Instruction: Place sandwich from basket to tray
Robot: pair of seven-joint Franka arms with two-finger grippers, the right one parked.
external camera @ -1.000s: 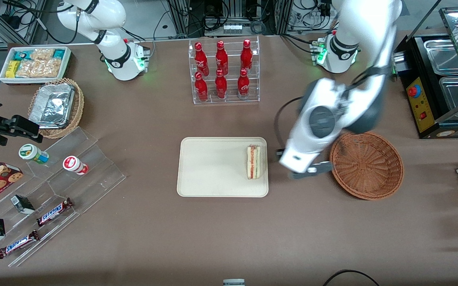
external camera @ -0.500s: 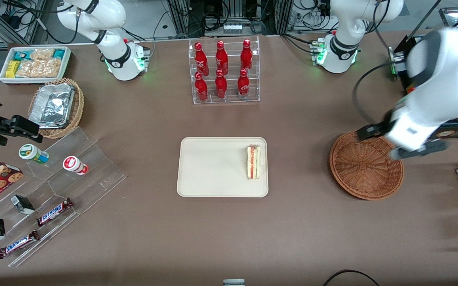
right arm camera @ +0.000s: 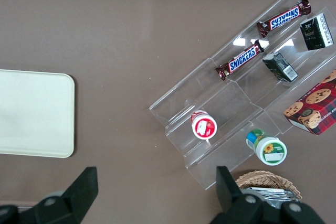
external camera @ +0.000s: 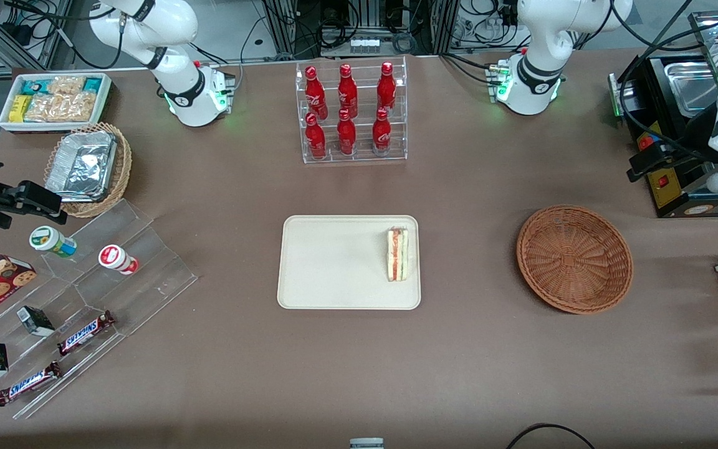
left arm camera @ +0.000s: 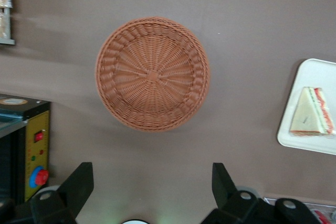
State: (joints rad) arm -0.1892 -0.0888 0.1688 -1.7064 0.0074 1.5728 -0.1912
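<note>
brown cloth covers the desk point(external camera: 459, 349). the sandwich point(external camera: 397, 254) lies on the tray point(external camera: 334, 262), close to the tray's short rim on the working arm's side, with its red, pink and green cut edge visible from above. the tray sits flat near the middle of the desk. the basket point(external camera: 574, 258) stands well apart from the tray, toward the working arm's end of the desk, and nothing lies in it. the gripper point(left arm camera: 152, 192) is raised high above the desk at the working arm's end, near the black appliance point(external camera: 677, 143) with the red button, and farther from the front camera than the basket. in the left wrist view both dark fingers point(left arm camera: 79, 182) are spread wide apart, with bare desk between them; the jaws are fully open and hold nothing. the same view shows the basket and, further off, one corner of the tray with the sandwich on it. a clear rack of red bottles point(external camera: 350, 112) stands farther from the front camera than the tray.
</note>
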